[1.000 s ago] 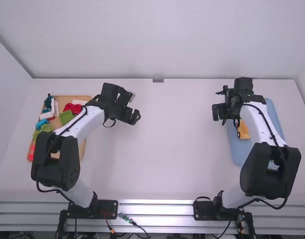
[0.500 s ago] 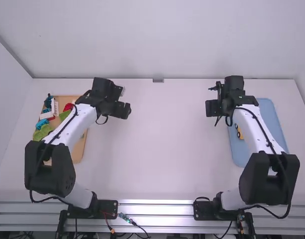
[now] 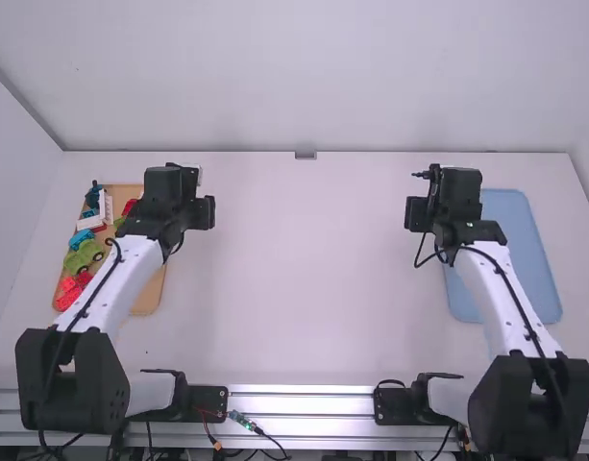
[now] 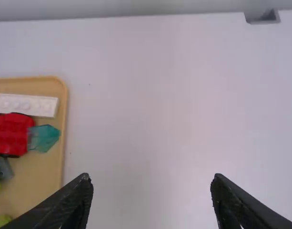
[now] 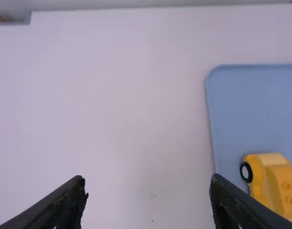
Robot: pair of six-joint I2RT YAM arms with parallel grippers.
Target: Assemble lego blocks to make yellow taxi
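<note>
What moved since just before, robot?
The left arm swung left and its elbow pulled back; the right arm pulled its elbow back too. I see nothing grabbed or let go. The block tray and blue tray stayed put; the yellow car is still on the blue one.

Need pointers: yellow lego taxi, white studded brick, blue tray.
Yellow lego taxi (image 5: pixel 281 177): right wrist view, on its studded upper part.
White studded brick (image 4: pixel 33 105): left wrist view, on its studded face.
Blue tray (image 3: pixel 525 259): high view, on its bare floor.
</note>
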